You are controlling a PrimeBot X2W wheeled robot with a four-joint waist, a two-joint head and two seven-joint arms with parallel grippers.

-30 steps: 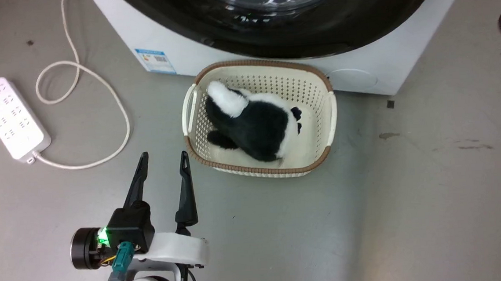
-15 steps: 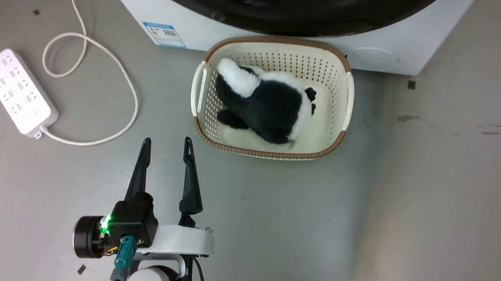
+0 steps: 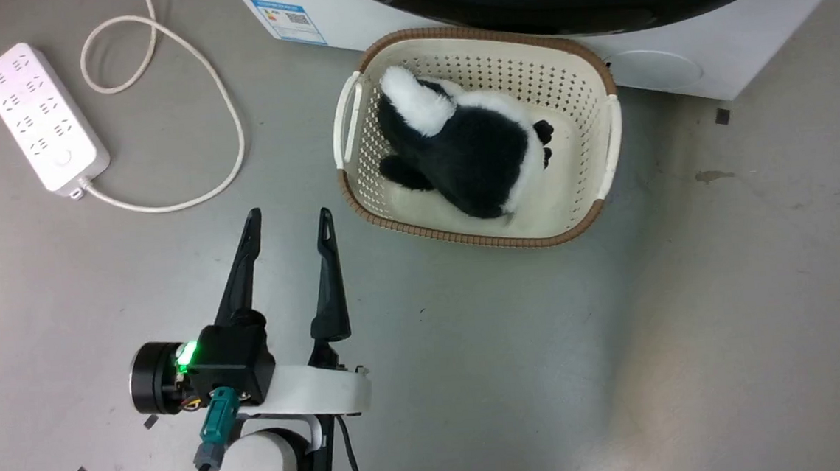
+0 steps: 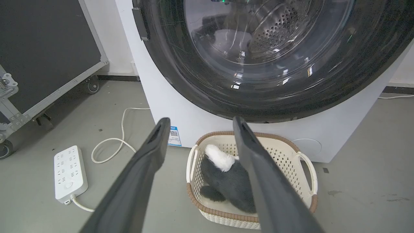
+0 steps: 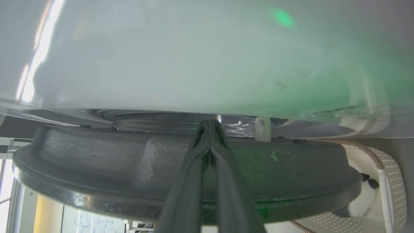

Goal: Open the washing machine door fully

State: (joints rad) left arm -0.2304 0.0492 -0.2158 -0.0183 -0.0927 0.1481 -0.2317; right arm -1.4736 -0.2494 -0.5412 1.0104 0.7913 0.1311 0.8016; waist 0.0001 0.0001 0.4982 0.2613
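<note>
My right hand [image 5: 210, 124] sits clenched at the rim of the washing machine door [image 5: 129, 161]; I should pry outward slowly; left hand [image 3: 288, 214] hangs released.

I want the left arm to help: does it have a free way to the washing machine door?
Probably yes: the open left gripper faces the washing machine door, and the basket sits lower.

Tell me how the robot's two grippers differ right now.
The left gripper is open, fingers spread; the right gripper is shut, fingers pressed together. The left hangs above the floor near the basket, touching nothing; the right's tips reach the gap behind the washing machine door. Both have long dark fingers.
</note>
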